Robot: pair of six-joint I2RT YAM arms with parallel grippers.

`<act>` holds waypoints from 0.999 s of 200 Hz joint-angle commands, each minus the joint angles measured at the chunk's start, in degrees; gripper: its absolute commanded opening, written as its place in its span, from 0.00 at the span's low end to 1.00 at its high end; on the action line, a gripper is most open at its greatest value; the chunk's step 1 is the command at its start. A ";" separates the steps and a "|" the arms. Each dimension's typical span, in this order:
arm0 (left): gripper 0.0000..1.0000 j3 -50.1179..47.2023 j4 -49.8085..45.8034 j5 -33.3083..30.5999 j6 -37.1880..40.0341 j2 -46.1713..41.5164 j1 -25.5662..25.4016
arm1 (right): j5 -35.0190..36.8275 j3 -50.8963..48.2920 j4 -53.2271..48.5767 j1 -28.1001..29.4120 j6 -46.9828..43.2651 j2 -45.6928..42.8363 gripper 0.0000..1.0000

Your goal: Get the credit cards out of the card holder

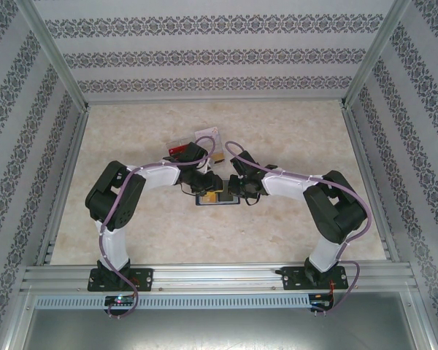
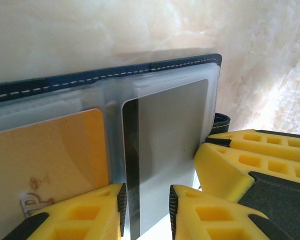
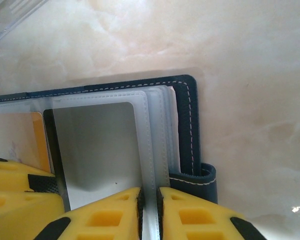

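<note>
The navy card holder (image 2: 110,75) lies open on the table, its clear sleeves facing up. An orange-gold card (image 2: 55,150) sits in the left sleeve. A dark glossy card (image 2: 165,145) with a black stripe sits in the right sleeve. My left gripper (image 2: 146,200) is open, its pads either side of that card's striped edge without pinching it. My right gripper (image 3: 149,200) is shut on the clear sleeve's stitched edge (image 3: 146,150), next to the closure tab (image 3: 200,182). From above, both grippers (image 1: 204,188) (image 1: 237,191) meet over the holder (image 1: 217,198).
A red card (image 1: 177,149) and a white card (image 1: 206,135) lie on the marble table behind the left gripper. My right fingers (image 2: 250,155) crowd the holder's right side in the left wrist view. Patterned walls enclose the table (image 1: 131,233).
</note>
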 commanded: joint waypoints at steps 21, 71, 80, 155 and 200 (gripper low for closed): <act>0.31 0.82 -1.18 0.91 1.41 1.06 0.44 | -0.28 0.28 -2.92 -0.46 -0.10 2.22 0.19; 0.37 2.99 -4.21 2.09 4.23 1.45 0.44 | -0.75 0.28 -2.52 -0.59 0.00 2.32 0.19; 0.39 3.11 -4.26 2.09 4.34 1.46 0.40 | -1.05 0.21 -2.37 -0.56 0.16 2.30 0.19; 0.47 4.55 -6.41 1.76 5.18 2.76 0.04 | -1.33 0.06 -2.20 -0.56 0.70 2.21 0.17; 0.48 4.64 -6.03 2.31 5.34 2.76 -0.08 | -1.54 0.05 -2.02 -0.49 0.69 2.36 0.17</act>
